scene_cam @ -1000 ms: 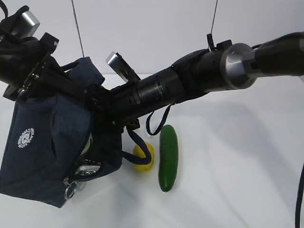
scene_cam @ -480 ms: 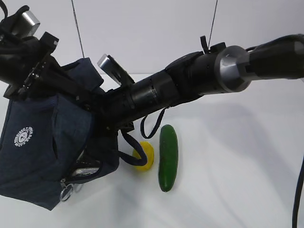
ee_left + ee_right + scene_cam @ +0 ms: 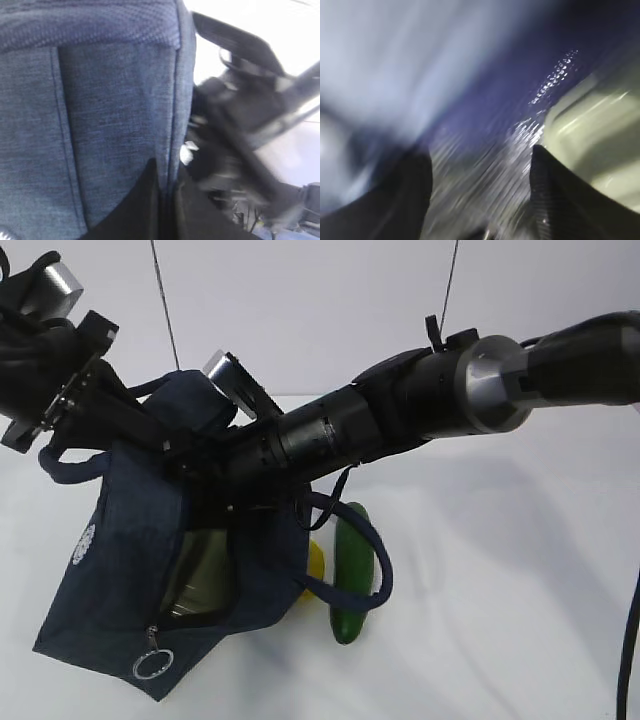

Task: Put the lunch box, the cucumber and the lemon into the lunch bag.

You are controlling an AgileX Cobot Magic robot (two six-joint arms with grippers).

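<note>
The left gripper (image 3: 167, 200) is pinching the bag (image 3: 130, 570) by its upper fabric edge, jaws closed on the cloth, and is holding it tilted with the zipper ring (image 3: 153, 664) dangling low. Inside the open mouth the box (image 3: 200, 580) is showing pale green. The right gripper (image 3: 480, 200) is reaching into that mouth with its fingers spread; whether it is gripping the box I cannot tell, since its view is blurred. To seat the box well, the left arm should be keeping the mouth wide and steady while the right pushes it flat to the bottom. The lemon (image 3: 315, 558) and cucumber (image 3: 355, 570) are lying just right of the bag. Compared with a second ago, the bag is hanging more tipped, and a strap loop is now draping across the cucumber.
</note>
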